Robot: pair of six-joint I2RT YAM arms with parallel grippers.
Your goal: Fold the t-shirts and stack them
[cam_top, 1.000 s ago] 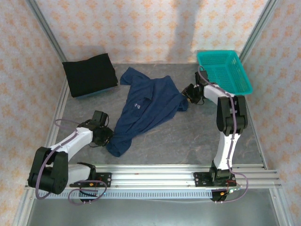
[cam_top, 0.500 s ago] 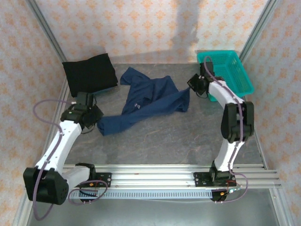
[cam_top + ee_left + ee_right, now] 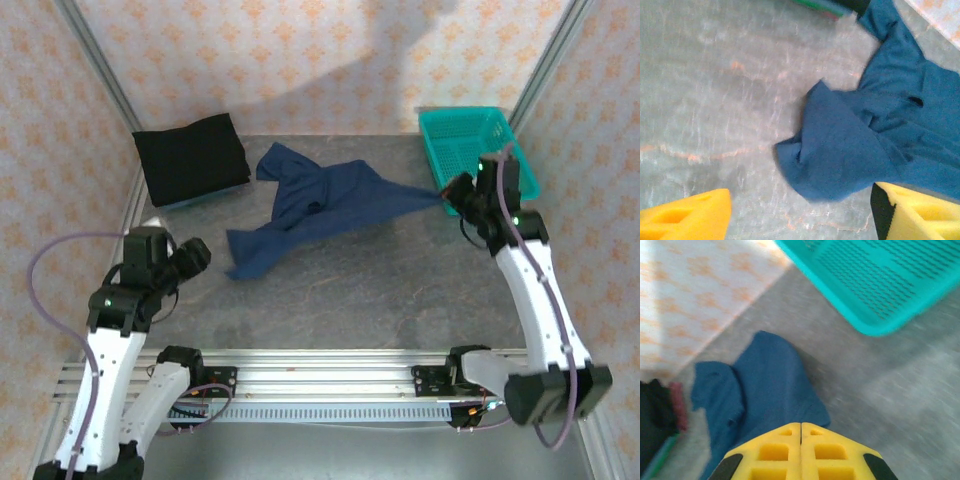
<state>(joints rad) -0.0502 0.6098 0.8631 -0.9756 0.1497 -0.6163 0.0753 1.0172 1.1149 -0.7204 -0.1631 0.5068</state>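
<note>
A grey table (image 3: pixel 400 290), seen from above, with two robot arms at its near edge. A navy t-shirt (image 3: pixel 320 205) lies crumpled across the middle. One end is drawn out to a point at the right claw (image 3: pixel 447 193), which is closed tight on the cloth just beside a teal basket (image 3: pixel 480 150) at the far right. The left claw (image 3: pixel 197 254) hangs wide open and holds nothing. In its wrist view, the shirt's near-left corner (image 3: pixel 840 155) lies on the table just ahead of its yellow pads (image 3: pixel 690 217). A black t-shirt (image 3: pixel 192 158) sits folded at the far left.

Held at one point only, the navy t-shirt will likely rope up and twist if the right claw pulls further. That would leave no flat edges to fold. A pull to the right could also drag the cloth against the basket, where the mesh may snag it. The left claw may close short of the rumpled corner, or pinch several layers at once.

The navy cloth looks soft, thin and limp, with deep folds. The black t-shirt forms a neat flat square. The basket is rigid plastic mesh with a smooth rim. The tabletop is smooth, mottled like stone. The pads look like firm foam wedges.
</note>
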